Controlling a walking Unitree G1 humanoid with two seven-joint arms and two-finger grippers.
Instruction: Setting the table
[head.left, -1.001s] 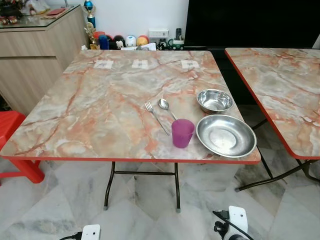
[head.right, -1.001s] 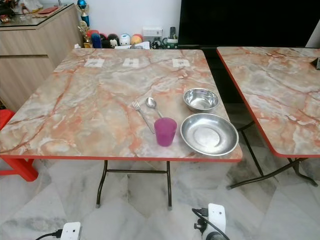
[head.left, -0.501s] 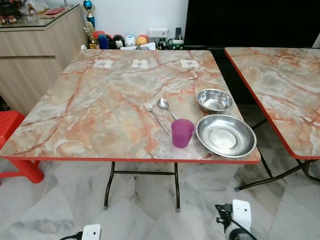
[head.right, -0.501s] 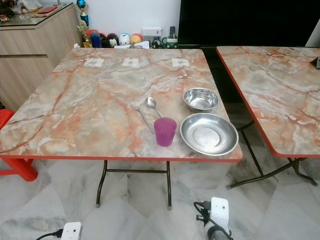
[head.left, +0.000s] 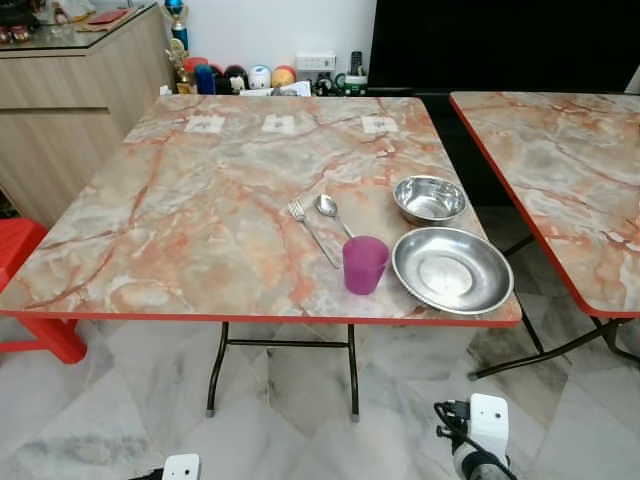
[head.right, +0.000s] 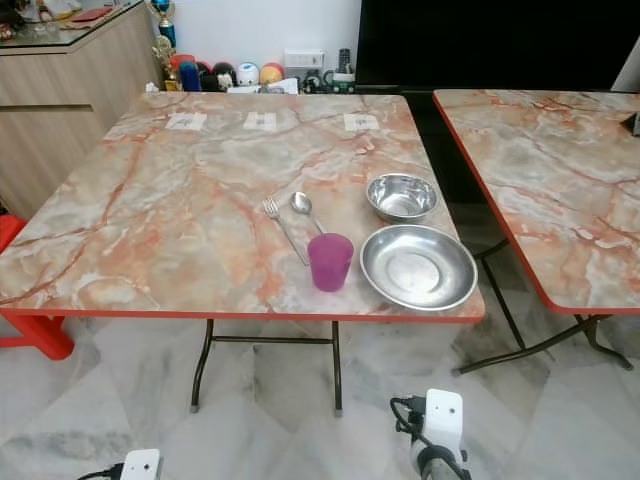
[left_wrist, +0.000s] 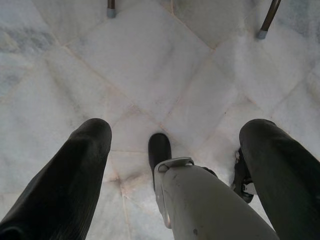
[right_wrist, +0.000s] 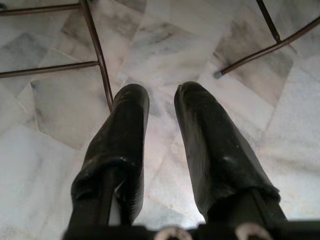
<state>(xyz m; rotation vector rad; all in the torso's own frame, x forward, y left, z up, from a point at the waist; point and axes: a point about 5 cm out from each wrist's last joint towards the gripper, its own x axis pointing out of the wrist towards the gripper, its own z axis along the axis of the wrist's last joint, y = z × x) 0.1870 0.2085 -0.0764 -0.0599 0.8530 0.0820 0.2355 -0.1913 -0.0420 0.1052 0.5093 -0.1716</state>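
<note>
1. Left gripper (left_wrist: 172, 150) hangs low over the marble floor (left_wrist: 165, 65), fingers spread wide apart, holding nothing. The robot's own leg and foot show between them.
2. Right gripper (right_wrist: 161, 125) also hangs toward the floor near the table legs (right_wrist: 97, 60), its fingers with only a narrow gap between them and nothing in it. Judgement: both arms idle, no reach under way.
3. Place setting is grouped at the near right corner of the marble-pattern table (head.left: 200, 200), close to the edge. Judgement: laid for one diner seated on that side.
4. Large steel plate (head.left: 452, 270) lies nearest the edge. Small steel bowl (head.left: 430, 200) stands just behind it, apart or barely touching; cannot tell.
5. Purple cup (head.left: 364, 265) stands upright just beside the plate's left rim. Fork (head.left: 312, 233) and spoon (head.left: 331, 212) lie side by side, angled, behind and left of the cup.
6. Containers: plate and bowl show bare metal, empty. Cup interior not visible.
7. Judgement: setting looks essentially complete.
</note>
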